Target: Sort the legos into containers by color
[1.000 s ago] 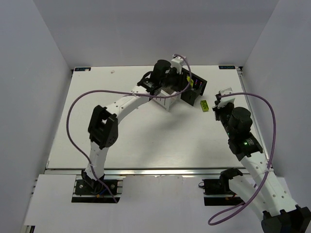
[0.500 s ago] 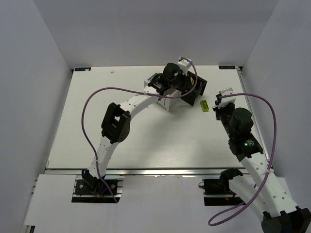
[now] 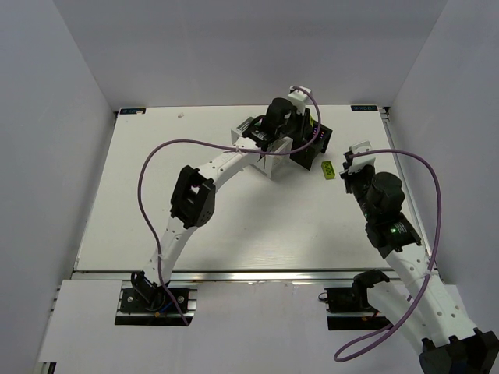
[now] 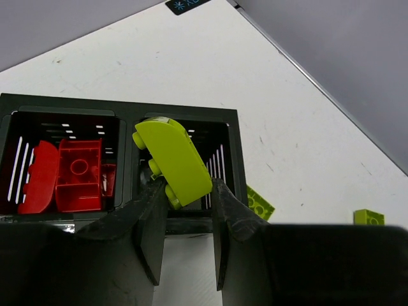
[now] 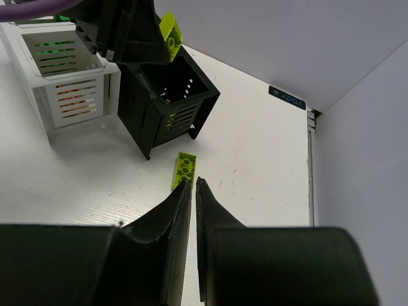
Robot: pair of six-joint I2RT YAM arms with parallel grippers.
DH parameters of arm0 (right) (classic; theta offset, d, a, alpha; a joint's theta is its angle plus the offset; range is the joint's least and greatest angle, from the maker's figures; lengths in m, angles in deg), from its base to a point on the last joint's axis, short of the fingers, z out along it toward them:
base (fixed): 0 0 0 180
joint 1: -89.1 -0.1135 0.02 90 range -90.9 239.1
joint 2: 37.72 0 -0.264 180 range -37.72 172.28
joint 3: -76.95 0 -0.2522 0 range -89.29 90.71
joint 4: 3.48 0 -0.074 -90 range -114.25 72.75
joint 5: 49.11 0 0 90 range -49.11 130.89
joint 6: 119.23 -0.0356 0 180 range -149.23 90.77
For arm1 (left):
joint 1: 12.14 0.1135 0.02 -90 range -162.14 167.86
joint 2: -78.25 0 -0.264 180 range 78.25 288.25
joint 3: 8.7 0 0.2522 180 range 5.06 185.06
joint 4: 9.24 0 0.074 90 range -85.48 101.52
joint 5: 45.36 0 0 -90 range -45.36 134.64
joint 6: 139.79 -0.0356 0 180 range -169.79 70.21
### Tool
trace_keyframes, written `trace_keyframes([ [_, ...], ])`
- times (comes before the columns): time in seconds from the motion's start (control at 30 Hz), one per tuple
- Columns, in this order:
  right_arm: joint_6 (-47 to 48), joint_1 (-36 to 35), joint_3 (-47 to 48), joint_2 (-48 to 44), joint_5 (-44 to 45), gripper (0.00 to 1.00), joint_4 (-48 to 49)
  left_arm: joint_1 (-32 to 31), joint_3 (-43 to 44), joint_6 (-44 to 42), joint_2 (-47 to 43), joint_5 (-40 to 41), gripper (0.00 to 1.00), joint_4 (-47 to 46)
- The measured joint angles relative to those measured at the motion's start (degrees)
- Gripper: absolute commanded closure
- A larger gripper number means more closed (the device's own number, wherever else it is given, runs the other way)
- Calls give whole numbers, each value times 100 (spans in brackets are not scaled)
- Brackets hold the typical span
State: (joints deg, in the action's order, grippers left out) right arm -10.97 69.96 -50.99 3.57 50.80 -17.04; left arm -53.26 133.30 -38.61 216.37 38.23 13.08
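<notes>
Robotics lab: an enclosed test cell for arm trials.

A white bench (image 3: 234, 234) stands boxed in by plain grey walls (image 3: 249, 47) on three sides. Two white-and-black robot arms (image 3: 191, 206) are bolted at its near edge by a metal rail (image 3: 257, 275), with purple cables (image 3: 144, 167) looping off them. Small printed tags (image 3: 131, 111) mark the far corners. The props are slotted bins (image 5: 70, 95) and toy legos (image 5: 183, 169), a staged exercise, not household or shop goods.
</notes>
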Motion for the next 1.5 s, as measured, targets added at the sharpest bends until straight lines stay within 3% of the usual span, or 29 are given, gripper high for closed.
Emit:
trace_keyframes([
  [0.37,11,2,-61,-37,-24,86,2,-15,348,90,385,299,45,-142],
  [0.57,22,0,-61,-46,-22,84,7,-39,389,157,411,304,46,-173],
  [0.63,22,0,-63,-46,-17,80,13,-50,415,175,411,304,57,-179],
  [0.7,9,0,-63,-42,-9,68,26,-63,422,170,389,323,73,-164],
  [0.73,9,0,-61,-31,7,62,35,-68,417,179,367,348,87,-160],
  [0.77,-2,2,-63,-9,13,46,42,-72,372,181,302,376,92,-142],
  [0.83,11,2,-61,70,13,28,33,-74,57,131,7,433,94,-44],
  [0.87,33,7,-61,136,7,11,31,-74,-256,120,-264,446,93,-20],
  [0.9,55,9,-61,212,-17,11,15,-74,-726,122,-662,457,87,33],
  [0.93,105,22,-61,289,-52,11,-15,-74,-1200,129,-1097,461,59,92],
  [0.97,164,33,-61,380,-96,11,-31,-74,-1641,103,-1515,470,46,74],
  [1.03,201,44,-61,601,-125,11,-57,-72,-2820,173,-2608,520,26,-20],
  [1.13,238,72,-24,977,-153,11,-210,-74,-4299,212,-4135,647,14,-173],
  [1.17,258,101,11,1132,-170,14,-304,-72,-4747,223,-4616,704,2,-321],
  [1.33,378,437,476,2041,-656,33,-1143,-55,-6373,166,-6260,1010,2,-765],
  [1.5,538,975,793,2605,-1102,26,-1786,17,-6284,-26,-6164,1222,2,-393],
])
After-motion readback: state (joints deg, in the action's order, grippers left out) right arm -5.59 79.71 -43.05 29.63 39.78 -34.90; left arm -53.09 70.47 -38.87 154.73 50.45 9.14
